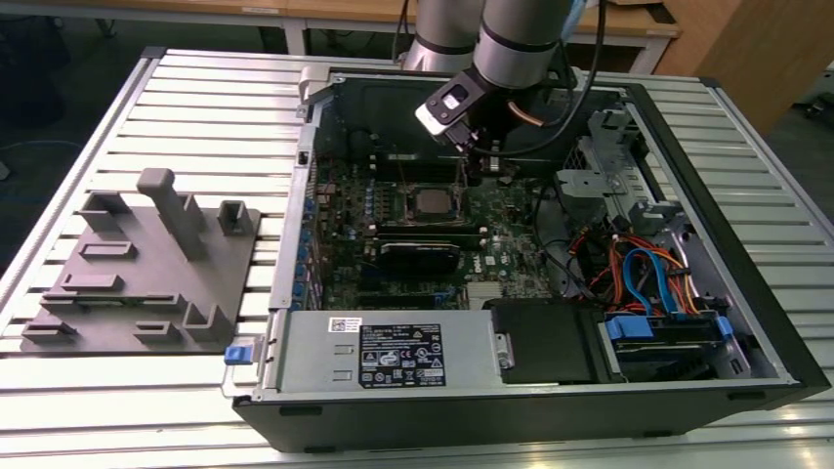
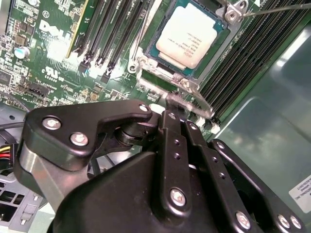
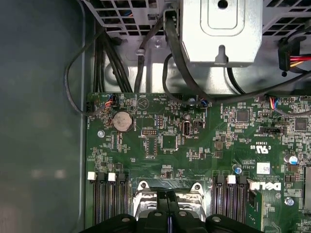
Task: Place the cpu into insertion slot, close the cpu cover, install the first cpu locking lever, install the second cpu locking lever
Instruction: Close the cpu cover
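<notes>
Closest to me, the gripper (image 2: pixel 178 116) has its fingers pressed together, and what I take for the raised edge of the cpu cover (image 2: pixel 190 99) sits touching or just ahead of the tips; I cannot tell which. Just beyond it the cpu (image 2: pixel 187 35) lies flat in the insertion slot (image 2: pixel 143 65). I judge the cover thin, stiff, hinged sheet metal, best worked at its free edge; the chip is light, rigid and fragile.

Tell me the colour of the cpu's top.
The cpu has a pale silver-beige top; the second wrist view shows it best.
</notes>
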`<action>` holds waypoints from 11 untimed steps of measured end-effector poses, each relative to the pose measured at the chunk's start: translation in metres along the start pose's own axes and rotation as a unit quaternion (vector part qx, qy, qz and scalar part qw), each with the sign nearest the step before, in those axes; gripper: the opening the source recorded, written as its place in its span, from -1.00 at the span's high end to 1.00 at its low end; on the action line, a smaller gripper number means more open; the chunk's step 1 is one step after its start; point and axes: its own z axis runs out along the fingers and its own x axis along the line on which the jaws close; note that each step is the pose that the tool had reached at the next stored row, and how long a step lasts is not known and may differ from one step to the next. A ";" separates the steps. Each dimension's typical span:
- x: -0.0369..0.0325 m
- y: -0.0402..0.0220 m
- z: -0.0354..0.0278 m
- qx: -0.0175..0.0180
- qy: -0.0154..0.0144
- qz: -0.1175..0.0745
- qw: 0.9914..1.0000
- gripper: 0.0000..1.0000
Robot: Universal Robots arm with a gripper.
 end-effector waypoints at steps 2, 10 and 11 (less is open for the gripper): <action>0.0000 -0.0015 0.0000 0.000 0.000 0.000 1.000 0.79; 0.0000 -0.0046 0.0002 0.000 0.000 0.000 1.000 0.79; 0.0000 -0.0047 0.0002 0.000 0.000 0.000 1.000 0.79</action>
